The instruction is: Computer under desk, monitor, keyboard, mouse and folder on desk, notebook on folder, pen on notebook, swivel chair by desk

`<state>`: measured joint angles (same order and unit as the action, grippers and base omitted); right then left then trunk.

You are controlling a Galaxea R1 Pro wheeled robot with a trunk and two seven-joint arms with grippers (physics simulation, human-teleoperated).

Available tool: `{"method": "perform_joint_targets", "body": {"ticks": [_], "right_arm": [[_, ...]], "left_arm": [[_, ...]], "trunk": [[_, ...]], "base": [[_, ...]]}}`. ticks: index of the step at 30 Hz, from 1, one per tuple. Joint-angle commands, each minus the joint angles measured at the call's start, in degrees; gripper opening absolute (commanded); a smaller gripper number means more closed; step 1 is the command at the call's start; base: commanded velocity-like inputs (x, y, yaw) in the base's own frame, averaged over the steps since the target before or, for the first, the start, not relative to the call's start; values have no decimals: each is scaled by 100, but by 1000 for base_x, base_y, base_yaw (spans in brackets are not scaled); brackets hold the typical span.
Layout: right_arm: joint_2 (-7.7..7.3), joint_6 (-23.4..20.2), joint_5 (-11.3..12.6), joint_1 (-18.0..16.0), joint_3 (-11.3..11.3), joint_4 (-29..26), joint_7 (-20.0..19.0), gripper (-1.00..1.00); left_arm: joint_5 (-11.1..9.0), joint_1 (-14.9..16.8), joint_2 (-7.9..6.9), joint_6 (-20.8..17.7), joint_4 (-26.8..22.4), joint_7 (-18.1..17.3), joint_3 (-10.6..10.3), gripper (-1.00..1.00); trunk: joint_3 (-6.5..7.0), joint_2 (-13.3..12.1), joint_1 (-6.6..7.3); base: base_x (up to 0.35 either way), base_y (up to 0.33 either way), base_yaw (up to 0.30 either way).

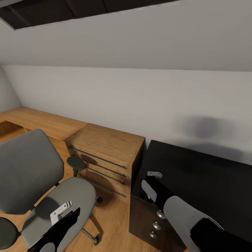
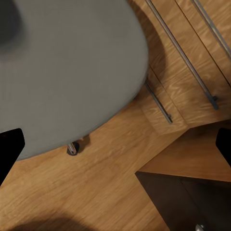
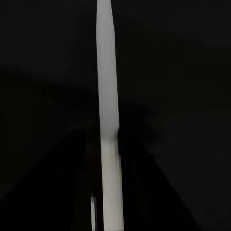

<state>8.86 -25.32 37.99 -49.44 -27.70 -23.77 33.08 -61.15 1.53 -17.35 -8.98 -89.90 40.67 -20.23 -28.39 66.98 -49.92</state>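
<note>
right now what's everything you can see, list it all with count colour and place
swivel chair: one, grey seat and back, black armrests, on the wood floor at lower left
wooden chest of drawers: one, brown with metal bar handles, against the white wall between chair and desk
desk: one, glossy black, at right, drawer unit with round silver knobs below
flat item: one, thin, grey-white, seen edge-on in the right wrist view, over the black desktop
left gripper: one, black, over the chair seat, jaws apart
right gripper: one, at the desk's near corner; jaw state unclear
</note>
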Motion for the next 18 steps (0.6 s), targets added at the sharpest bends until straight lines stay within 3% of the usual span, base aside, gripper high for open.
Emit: {"method": "perform_joint_targets", "body": {"ticks": [1, 18], "right_arm": [[-7, -68, 34, -4, -43, 251, 49, -100], [-7, -54, 33, -4, -43, 250, 49, -100]], "left_arm": [[-16, 5, -5, -16, -10, 38, -8, 100], [-14, 5, -5, -16, -10, 38, -8, 100]], "trunk": [[-7, 3, -1], [-7, 3, -1]], "base": [[0, 0, 0], [0, 0, 0]]}}
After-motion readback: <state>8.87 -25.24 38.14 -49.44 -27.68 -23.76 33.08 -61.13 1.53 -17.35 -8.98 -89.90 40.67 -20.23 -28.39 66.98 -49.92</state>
